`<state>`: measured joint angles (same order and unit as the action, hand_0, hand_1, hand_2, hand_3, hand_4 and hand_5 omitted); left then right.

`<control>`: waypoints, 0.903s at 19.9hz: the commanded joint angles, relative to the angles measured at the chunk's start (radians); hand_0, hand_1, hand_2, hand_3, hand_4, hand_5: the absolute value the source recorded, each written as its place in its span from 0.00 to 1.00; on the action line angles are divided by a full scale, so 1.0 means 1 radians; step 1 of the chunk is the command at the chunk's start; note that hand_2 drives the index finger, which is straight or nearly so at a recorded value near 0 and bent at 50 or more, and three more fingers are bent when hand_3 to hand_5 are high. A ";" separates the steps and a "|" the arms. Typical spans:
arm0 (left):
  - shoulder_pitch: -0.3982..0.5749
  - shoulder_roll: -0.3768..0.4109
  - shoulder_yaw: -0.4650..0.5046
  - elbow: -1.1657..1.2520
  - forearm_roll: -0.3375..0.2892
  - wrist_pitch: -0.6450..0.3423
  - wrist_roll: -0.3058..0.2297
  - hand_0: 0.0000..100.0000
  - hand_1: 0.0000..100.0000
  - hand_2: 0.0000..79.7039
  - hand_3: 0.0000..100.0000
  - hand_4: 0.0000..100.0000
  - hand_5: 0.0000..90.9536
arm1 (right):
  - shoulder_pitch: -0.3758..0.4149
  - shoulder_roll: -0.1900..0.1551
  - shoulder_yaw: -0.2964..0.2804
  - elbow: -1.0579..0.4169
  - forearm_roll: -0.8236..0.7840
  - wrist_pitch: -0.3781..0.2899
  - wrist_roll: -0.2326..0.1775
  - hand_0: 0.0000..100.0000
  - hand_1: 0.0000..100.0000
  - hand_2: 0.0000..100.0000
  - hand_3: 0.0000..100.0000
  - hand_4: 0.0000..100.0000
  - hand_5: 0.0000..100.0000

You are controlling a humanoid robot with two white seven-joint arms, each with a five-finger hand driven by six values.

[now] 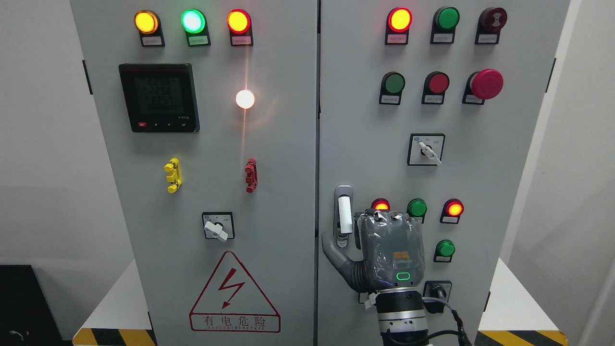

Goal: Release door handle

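— Where was the door handle [344, 211] at that moment?

— Low on the cabinet's right door [365, 120], hard by its left edge beside the seam; its long axis ran upright, twelve to six, with the white grip uppermost and the lock at the foot.

— And your hand against it?

— My right hand [379, 250] stood just to the handle's three o'clock, back toward the camera, wrist coming up from six; my thumb [336, 259] hooked out toward nine and curled under the handle's lower end; whether it truly touched, I could not tell. The other fingers lay folded away behind the palm, so I could not say if they were clenched or slack; I judged they held nothing.

— So which way out?

— I reckoned the thumb had to slip free toward six, then the hand draw off toward three, clear of the indicator lamps [417, 207] at its twelve; the left arm was nowhere to be seen.
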<state>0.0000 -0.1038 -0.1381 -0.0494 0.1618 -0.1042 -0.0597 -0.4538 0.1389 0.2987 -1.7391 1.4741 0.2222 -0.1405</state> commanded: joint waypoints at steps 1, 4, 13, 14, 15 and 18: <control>0.009 -0.001 0.000 0.000 -0.001 0.000 0.000 0.12 0.56 0.00 0.00 0.00 0.00 | -0.006 0.001 -0.015 0.023 0.000 0.000 -0.002 0.23 0.37 0.95 1.00 1.00 1.00; 0.009 -0.001 0.000 0.000 0.001 0.000 0.000 0.12 0.56 0.00 0.00 0.00 0.00 | -0.006 0.001 -0.016 0.024 0.000 0.000 -0.002 0.24 0.37 0.95 1.00 1.00 1.00; 0.009 -0.001 0.000 -0.001 0.001 0.000 0.000 0.12 0.56 0.00 0.00 0.00 0.00 | -0.006 0.002 -0.024 0.024 0.000 0.000 -0.005 0.29 0.38 0.95 1.00 1.00 1.00; 0.009 -0.001 0.000 0.000 0.001 0.000 0.000 0.12 0.56 0.00 0.00 0.00 0.00 | -0.006 0.002 -0.024 0.024 0.000 0.000 -0.005 0.29 0.38 0.95 1.00 1.00 1.00; 0.009 -0.001 0.000 0.000 0.001 0.000 0.000 0.12 0.56 0.00 0.00 0.00 0.00 | -0.006 0.002 -0.024 0.024 0.000 0.000 -0.005 0.30 0.38 0.95 1.00 1.00 1.00; 0.009 -0.001 0.000 -0.001 0.001 0.000 0.000 0.12 0.56 0.00 0.00 0.00 0.00 | -0.006 0.002 -0.024 0.024 0.000 0.000 -0.005 0.31 0.38 0.94 1.00 1.00 1.00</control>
<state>0.0000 -0.1040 -0.1381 -0.0493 0.1620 -0.1042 -0.0597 -0.4600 0.1401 0.2807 -1.7193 1.4742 0.2222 -0.1453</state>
